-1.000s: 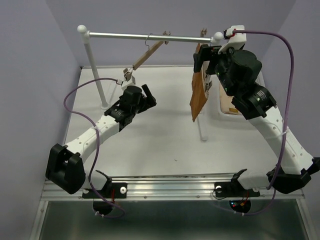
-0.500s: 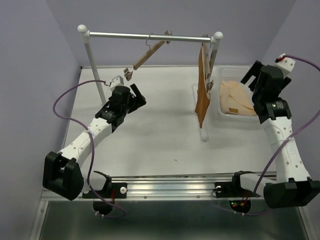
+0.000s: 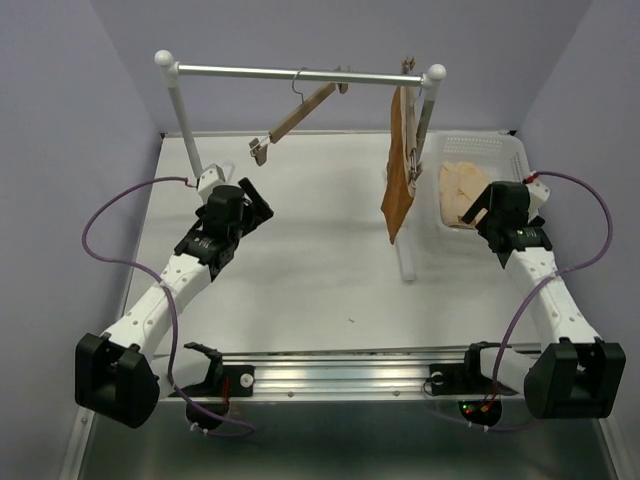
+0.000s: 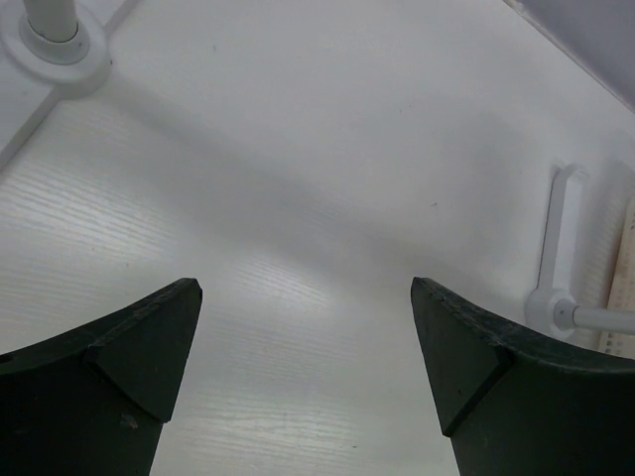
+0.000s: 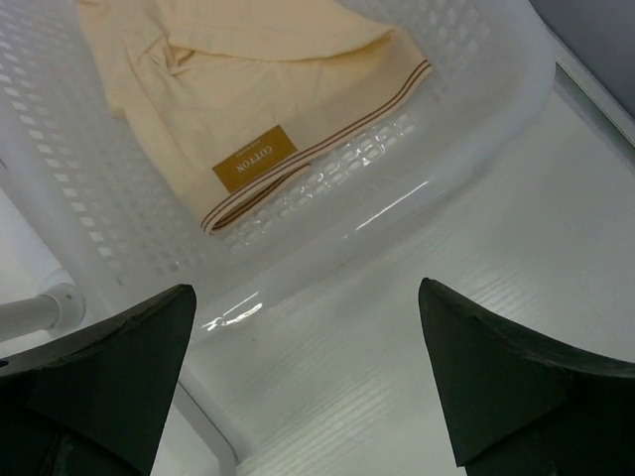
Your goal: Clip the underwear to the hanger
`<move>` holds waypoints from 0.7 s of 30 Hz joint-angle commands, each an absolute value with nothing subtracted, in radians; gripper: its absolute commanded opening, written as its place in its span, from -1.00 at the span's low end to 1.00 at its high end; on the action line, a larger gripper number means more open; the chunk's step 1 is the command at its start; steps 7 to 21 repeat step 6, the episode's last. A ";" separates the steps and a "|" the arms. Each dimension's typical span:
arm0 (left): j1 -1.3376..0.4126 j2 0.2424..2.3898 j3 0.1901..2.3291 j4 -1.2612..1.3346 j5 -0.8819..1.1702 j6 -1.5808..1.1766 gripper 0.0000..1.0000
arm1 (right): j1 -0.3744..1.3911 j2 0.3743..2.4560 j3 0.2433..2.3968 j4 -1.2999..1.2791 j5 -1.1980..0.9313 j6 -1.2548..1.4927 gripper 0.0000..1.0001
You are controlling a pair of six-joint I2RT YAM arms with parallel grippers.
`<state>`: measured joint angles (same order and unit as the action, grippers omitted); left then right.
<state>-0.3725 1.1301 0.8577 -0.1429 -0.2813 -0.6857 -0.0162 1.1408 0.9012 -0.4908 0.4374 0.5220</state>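
Pale lavender walls (image 3: 60, 80) are enclosing the white tabletop (image 3: 320, 270) on three sides; an aluminium strip (image 3: 350, 365) is edging its near side.

This is a robotics lab test cell. A white wood-grain tabletop (image 3: 300, 270) is boxed in by plain lavender panel walls (image 3: 60, 120) on the left, far and right. Two white-and-black robot arms (image 3: 170, 285) trailing purple cables (image 3: 88, 225) are bolted to a ribbed aluminium mounting rail (image 3: 340, 372) along the near edge. A small steel clothes rail on white posts (image 3: 290, 72) stands on the tabletop at the far side.
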 commanded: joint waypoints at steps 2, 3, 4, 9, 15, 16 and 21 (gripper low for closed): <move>-0.365 1.083 0.847 -0.160 -0.350 -0.704 0.98 | -0.017 1.072 0.908 -0.384 0.459 0.543 1.00; -0.365 1.081 0.847 -0.164 -0.351 -0.707 0.98 | -0.017 1.068 0.907 -0.379 0.451 0.538 1.00; -0.364 1.078 0.845 -0.164 -0.356 -0.710 0.98 | -0.017 1.062 0.902 -0.374 0.446 0.532 1.00; -0.364 1.074 0.845 -0.166 -0.362 -0.713 0.98 | -0.017 1.046 0.893 -0.356 0.426 0.520 1.00; -0.364 1.074 0.845 -0.166 -0.362 -0.713 0.98 | -0.017 1.046 0.893 -0.356 0.426 0.520 1.00; -0.364 1.074 0.845 -0.166 -0.362 -0.713 0.98 | -0.017 1.046 0.893 -0.356 0.426 0.520 1.00; -0.364 1.074 0.845 -0.166 -0.362 -0.713 0.98 | -0.017 1.046 0.893 -0.356 0.426 0.520 1.00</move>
